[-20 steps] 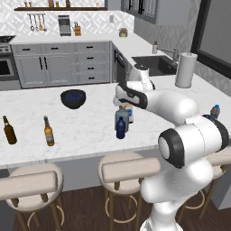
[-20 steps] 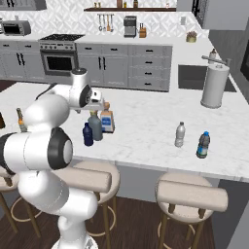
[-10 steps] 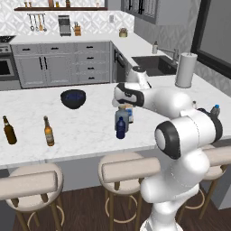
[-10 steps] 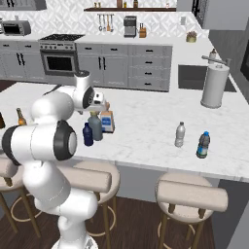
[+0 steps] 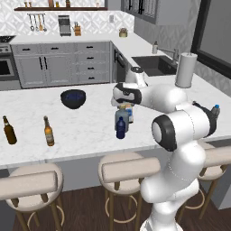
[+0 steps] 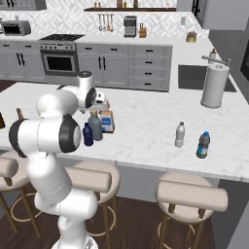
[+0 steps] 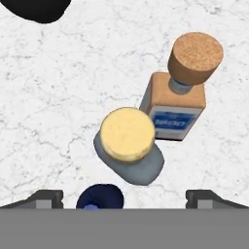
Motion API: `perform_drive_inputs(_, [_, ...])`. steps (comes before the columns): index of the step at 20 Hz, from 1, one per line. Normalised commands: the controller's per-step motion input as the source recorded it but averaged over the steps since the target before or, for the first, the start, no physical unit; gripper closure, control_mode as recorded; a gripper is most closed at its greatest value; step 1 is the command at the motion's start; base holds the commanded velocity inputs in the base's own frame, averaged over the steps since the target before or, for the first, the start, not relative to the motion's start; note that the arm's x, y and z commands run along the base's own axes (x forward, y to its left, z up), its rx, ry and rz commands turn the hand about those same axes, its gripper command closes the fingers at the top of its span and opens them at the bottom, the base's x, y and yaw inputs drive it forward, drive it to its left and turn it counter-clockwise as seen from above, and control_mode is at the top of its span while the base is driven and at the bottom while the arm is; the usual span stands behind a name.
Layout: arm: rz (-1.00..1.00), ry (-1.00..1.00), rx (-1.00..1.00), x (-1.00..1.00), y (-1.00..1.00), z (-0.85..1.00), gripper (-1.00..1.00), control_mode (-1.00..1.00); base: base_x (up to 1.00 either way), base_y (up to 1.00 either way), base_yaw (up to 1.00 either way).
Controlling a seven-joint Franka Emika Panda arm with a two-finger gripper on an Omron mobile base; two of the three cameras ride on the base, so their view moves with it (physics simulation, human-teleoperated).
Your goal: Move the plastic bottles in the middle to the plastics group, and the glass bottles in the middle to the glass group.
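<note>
The gripper, seen in the hand view, points straight down over the three bottles in the middle of the white marble counter; its two finger tips stand far apart at 7 and 5 o'clock, so the jaws are open and hold nothing. Between the tips, at 6 o'clock, lies the dark cap of the navy bottle. Just above it, near the centre, is the squat grey-blue bottle with its tan cap, and at 1 o'clock from that stands the square bottle with blue label and cork stopper. A dark bowl cuts the frame edge at 11 o'clock.

In the left base view the hand hangs directly over the same cluster: navy bottle nearest the counter's front edge, grey-blue bottle just behind it, square bottle at 2 o'clock from the navy one. The bowl sits well apart at 10 o'clock from the cluster. Two brown beer bottles stand far off at 9 o'clock, near the front edge.

In the right base view the cluster appears as navy bottle, grey-blue bottle and square bottle. The two small water bottles, one clear and one blue-capped, stand well apart at 3 o'clock. A paper-towel roll stands behind them.
</note>
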Motion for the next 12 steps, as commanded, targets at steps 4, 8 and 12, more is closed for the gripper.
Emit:
perform_drive_inputs(4, [0.0, 0.0, 0.0, 0.25, 0.0, -0.03, -1.0, -1.0, 0.0, 0.0, 0.0])
perform_drive_inputs(8, [0.0, -0.01, 0.0, 0.11, 0.01, -0.16, -1.0, -1.0, 0.0, 0.0, 0.0])
perform_drive_inputs(12, [0.0, 0.0, 0.0, 0.16, 0.02, -0.19, -1.0, -1.0, 0.0, 0.0, 0.0])
